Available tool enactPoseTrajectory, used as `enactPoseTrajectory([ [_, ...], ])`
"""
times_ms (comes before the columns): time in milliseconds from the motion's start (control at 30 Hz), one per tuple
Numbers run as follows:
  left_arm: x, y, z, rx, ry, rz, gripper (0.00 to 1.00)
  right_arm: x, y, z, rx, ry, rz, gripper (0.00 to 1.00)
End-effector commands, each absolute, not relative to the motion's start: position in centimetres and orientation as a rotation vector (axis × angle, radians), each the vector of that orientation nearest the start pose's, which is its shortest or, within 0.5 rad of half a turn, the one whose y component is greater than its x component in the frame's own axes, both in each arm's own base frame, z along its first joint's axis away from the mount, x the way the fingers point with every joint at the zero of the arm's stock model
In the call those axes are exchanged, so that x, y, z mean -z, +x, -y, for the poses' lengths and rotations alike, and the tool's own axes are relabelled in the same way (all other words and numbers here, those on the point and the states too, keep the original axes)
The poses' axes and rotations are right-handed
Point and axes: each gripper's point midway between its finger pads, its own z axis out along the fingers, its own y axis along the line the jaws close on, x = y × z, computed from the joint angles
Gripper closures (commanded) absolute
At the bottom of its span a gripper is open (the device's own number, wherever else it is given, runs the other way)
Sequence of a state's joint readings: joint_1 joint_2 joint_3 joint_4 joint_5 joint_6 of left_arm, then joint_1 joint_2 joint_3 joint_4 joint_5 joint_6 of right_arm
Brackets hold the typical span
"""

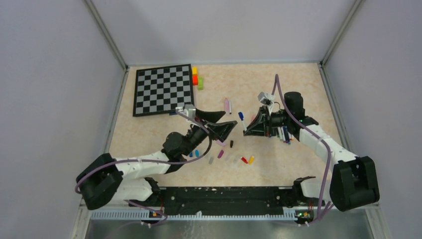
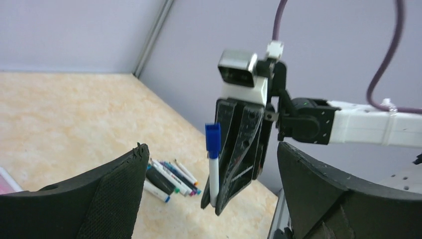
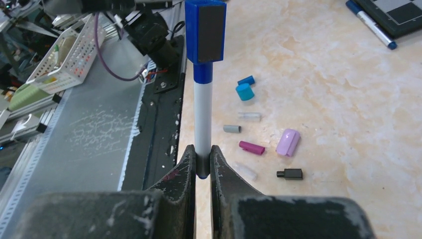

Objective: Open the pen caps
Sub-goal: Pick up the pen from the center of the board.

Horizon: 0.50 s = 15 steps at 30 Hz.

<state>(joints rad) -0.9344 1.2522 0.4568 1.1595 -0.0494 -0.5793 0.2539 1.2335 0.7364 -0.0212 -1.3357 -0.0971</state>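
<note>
Right wrist view gives me the clearest look: a white-barrelled pen (image 3: 203,114) stands upright with its blue cap (image 3: 205,32) seated on the top end, and my right claw (image 3: 201,159) is pressed together on the lower end of the barrel, pinching it between both fingers. From the left wrist view the same pen hangs in the air above the bench (image 2: 64,114), cap uppermost. My left claw (image 1: 228,119) is spread wide and holds nothing; its two fingers frame the cap from either side, close to it but apart from it as far as I can tell. On the bench below and between the arms lie the loose caps (image 3: 252,148): two blue ones, a grey, a clear, a magenta, a lilac and a black, with a red (image 1: 244,160) and a yellow (image 1: 251,159) nearer the arm bases. A heap of pens (image 2: 169,179) lies beneath the right arm, well apart from those caps. The pink highlighter (image 1: 227,105) rests beside a white pen toward the middle of the bench. Farther back on the left sits the chessboard (image 1: 163,89), with yellow, red and green blocks (image 1: 195,78) just beside its right edge.
</note>
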Motion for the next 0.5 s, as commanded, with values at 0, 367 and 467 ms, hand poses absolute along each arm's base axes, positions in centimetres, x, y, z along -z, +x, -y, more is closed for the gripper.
enactPoseTrajectory([
  [0, -30.7, 21.0, 31.4, 1.285, 0.292, -1.21, 0.01, -21.0, 19.4, -23.1, -1.512, -1.203, -1.48, 1.0],
  [367, -30.1, 22.7, 34.4, 1.404, 0.196, -1.404, 0.01, -20.4, 19.9, -23.2, -1.5, -1.18, -1.515, 1.0],
  [467, -30.0, 23.3, 35.2, 1.405, 0.19, -1.413, 0.1, -20.4, 19.9, -23.2, -1.5, -1.178, -1.517, 1.0],
])
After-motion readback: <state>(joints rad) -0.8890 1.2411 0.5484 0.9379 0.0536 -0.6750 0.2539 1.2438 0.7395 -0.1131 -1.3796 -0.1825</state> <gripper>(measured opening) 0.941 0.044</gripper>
